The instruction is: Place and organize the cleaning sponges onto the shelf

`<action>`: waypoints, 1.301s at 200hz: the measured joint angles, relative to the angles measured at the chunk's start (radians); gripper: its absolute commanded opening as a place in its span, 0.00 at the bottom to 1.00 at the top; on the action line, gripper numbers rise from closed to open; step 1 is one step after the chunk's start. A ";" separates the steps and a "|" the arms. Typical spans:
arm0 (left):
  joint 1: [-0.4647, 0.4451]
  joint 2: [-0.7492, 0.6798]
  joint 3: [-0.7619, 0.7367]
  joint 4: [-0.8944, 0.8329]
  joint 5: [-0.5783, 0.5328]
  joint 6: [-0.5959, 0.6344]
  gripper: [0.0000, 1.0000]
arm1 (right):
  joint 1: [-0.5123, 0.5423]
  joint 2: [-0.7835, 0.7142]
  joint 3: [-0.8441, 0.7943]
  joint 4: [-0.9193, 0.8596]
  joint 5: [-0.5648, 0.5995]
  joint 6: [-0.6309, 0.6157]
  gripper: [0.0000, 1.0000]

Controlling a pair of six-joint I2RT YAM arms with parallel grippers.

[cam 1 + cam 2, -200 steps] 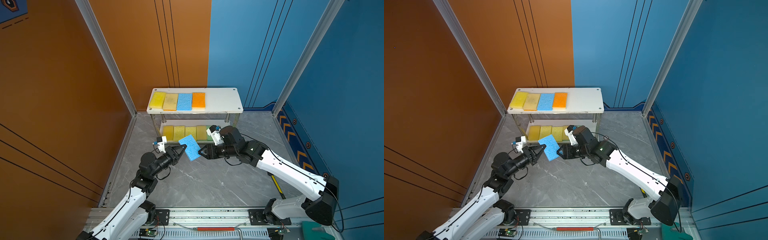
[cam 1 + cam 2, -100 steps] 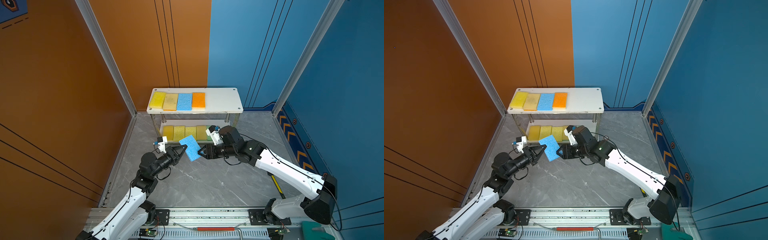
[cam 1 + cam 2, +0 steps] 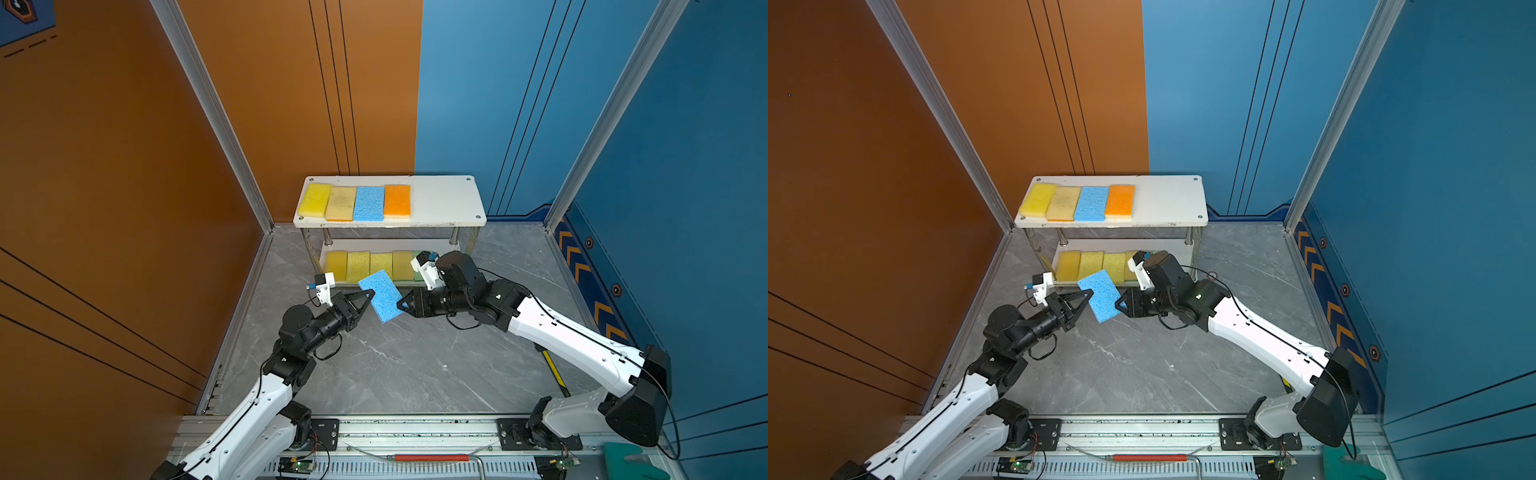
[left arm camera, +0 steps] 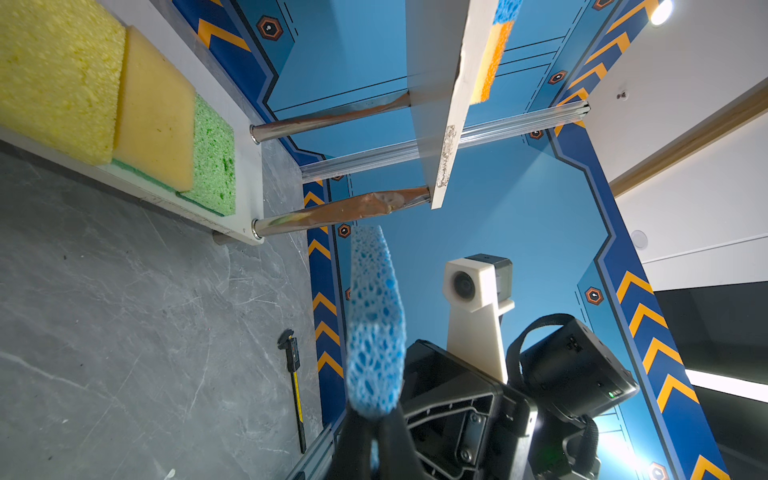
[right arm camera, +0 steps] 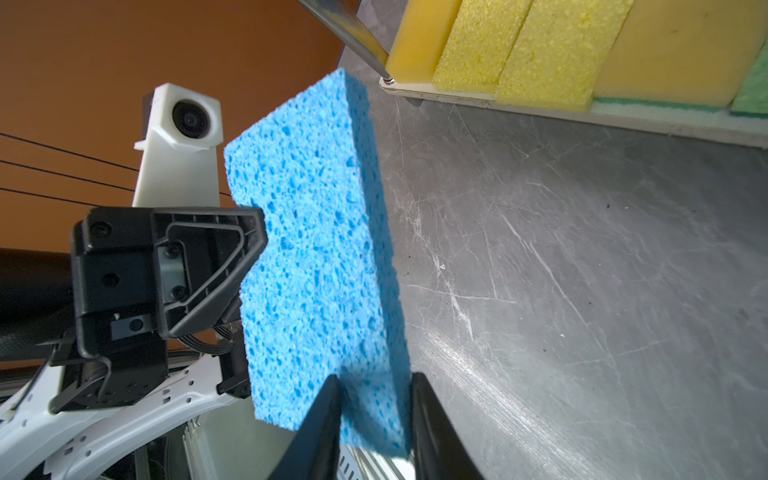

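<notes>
A blue sponge (image 3: 380, 296) hangs tilted in mid-air in front of the shelf (image 3: 444, 199), held from both sides. My left gripper (image 3: 371, 294) is shut on its left edge, pinching it thin (image 4: 374, 332). The right gripper (image 5: 376, 386) has its fingers against both faces of the opposite corner, closing on it. The top board carries a yellow (image 3: 314, 200), a tan (image 3: 340, 203), a blue (image 3: 369, 203) and an orange sponge (image 3: 397, 201) in a row. On the lower board lie several yellow sponges (image 3: 358, 266) and a green one (image 4: 212, 162), partly hidden by my right wrist in both top views.
A caliper (image 3: 552, 370) lies on the grey floor by the right wall. A teal glove (image 3: 631, 461) and a red-handled tool (image 3: 432, 458) rest by the front rail. The right part of the top board (image 3: 1167, 199) is bare. Walls close in on both sides.
The right gripper's jaws have narrowed onto the blue sponge's corner. Both arms and the sponge have stayed almost where they were.
</notes>
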 measured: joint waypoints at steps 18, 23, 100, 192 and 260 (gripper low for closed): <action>0.000 0.000 0.000 0.000 -0.001 0.000 0.00 | -0.002 0.000 -0.001 0.000 0.000 0.005 0.19; 0.000 0.000 0.000 0.000 -0.001 0.000 0.00 | -0.002 0.000 -0.001 0.000 0.000 0.005 0.17; -0.006 0.003 0.002 0.000 -0.003 0.005 0.12 | -0.011 -0.002 -0.010 0.001 -0.003 0.011 0.00; 0.124 -0.043 0.399 -0.562 0.065 0.418 0.80 | -0.129 -0.177 0.056 -0.046 0.017 0.003 0.00; 0.291 -0.074 0.524 -1.020 0.006 0.835 0.98 | -0.253 -0.161 0.346 -0.154 0.092 -0.047 0.00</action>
